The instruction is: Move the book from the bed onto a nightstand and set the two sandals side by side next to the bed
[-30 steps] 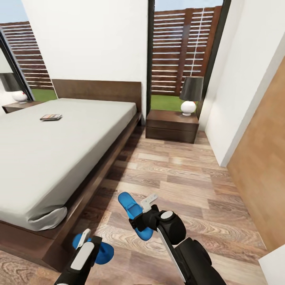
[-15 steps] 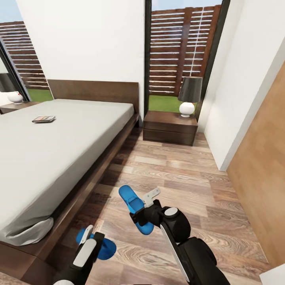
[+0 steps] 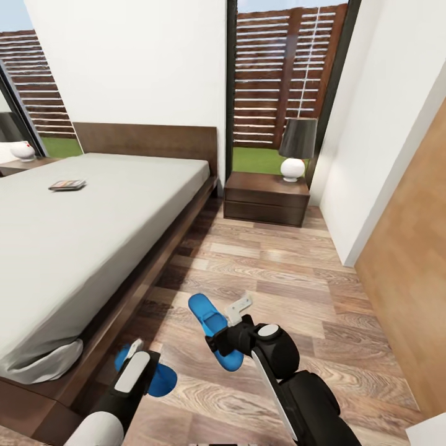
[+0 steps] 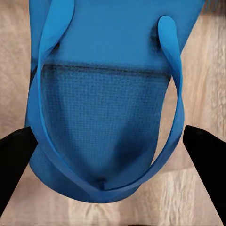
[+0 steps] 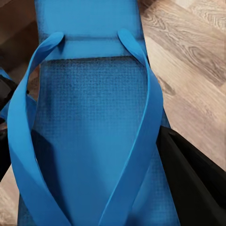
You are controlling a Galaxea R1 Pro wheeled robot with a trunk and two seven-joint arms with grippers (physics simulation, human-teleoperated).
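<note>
Head view. The bed [image 3: 93, 210] occupies the left half of the frame, its headboard against the white wall. The book [image 3: 67, 184] lies flat on the mattress at about 10 o'clock from frame centre, well apart from both arms. A nightstand [image 3: 266, 198] stands at about 1 o'clock, just beside the bed's head end, with a lamp [image 3: 296, 148] on its top. A second nightstand [image 3: 21, 164] with its own lamp shows at the 9 o'clock edge. Behind the near nightstand is the black-framed window [image 3: 282, 80], showing a slatted fence and grass. The wood-plank floor [image 3: 291, 279] runs from centre to 5 o'clock.

The right gripper [image 3: 230, 327] is at about 6 o'clock, clamped on one blue sandal [image 3: 210, 322], which points toward 11 o'clock above the floor. The left gripper [image 3: 137, 362] is at about 7 o'clock, close to the bed frame's corner, with the other sandal [image 3: 158, 379] at its tip. The two sandals are apart, not side by side.

Left wrist view. The blue sandal [image 4: 108, 117] spans the picture, its straps meeting near the gripper. The dark fingers [image 4: 205, 155] stand on either side of the sandal, the right-hand one at the strap; the grip appears closed on it. Floor planks show behind.

Right wrist view. The other sandal [image 5: 94, 132] runs lengthwise away from the camera. One dark finger [image 5: 193, 183] presses against the sole's edge. Floor planks lie beyond.
</note>
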